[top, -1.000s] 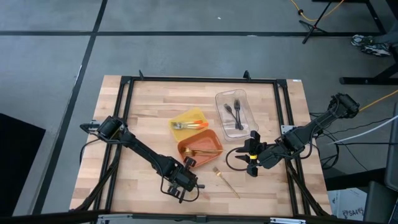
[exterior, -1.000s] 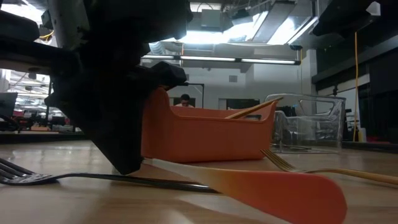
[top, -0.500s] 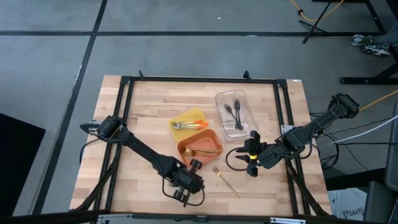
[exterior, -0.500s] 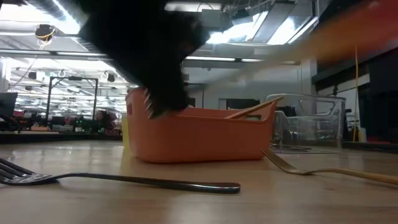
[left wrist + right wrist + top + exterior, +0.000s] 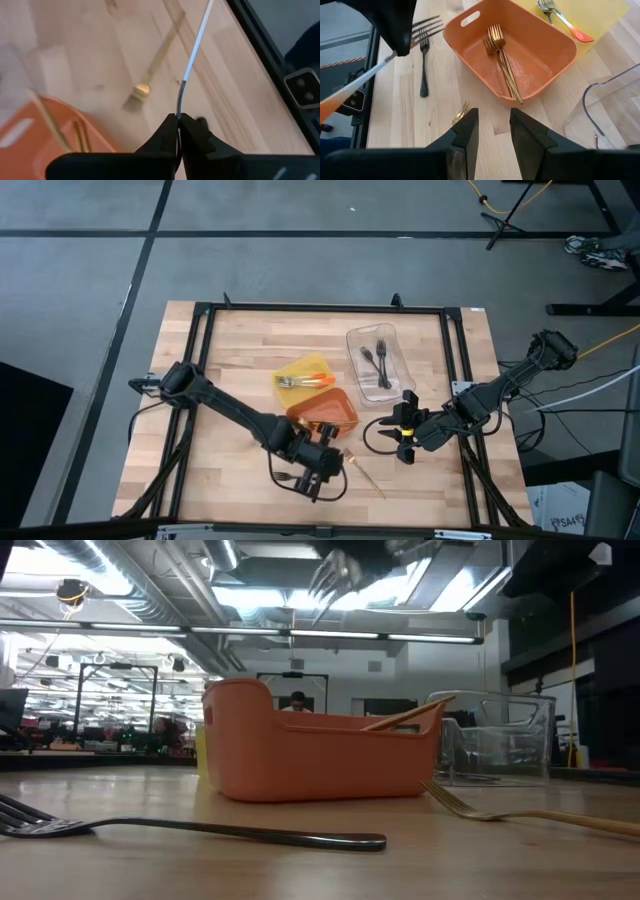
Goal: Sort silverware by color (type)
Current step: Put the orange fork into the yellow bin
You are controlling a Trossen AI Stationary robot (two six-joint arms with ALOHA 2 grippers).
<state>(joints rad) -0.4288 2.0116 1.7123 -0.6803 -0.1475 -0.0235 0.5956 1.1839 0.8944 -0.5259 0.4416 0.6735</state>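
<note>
One thin, stiff, light orange-handled fork (image 5: 192,55) sits clenched at its slippery metal neck in the left hand (image 5: 178,131), likely to pivot.

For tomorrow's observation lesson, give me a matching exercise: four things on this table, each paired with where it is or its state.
1 orange-handled fork
2 gold forks
3 black fork
4 right gripper

a open, hovering by the orange tray
b lying on bare wood
c pinched in the left gripper
d inside the orange tray

Pairs: 1-c, 2-d, 3-b, 4-a
</note>
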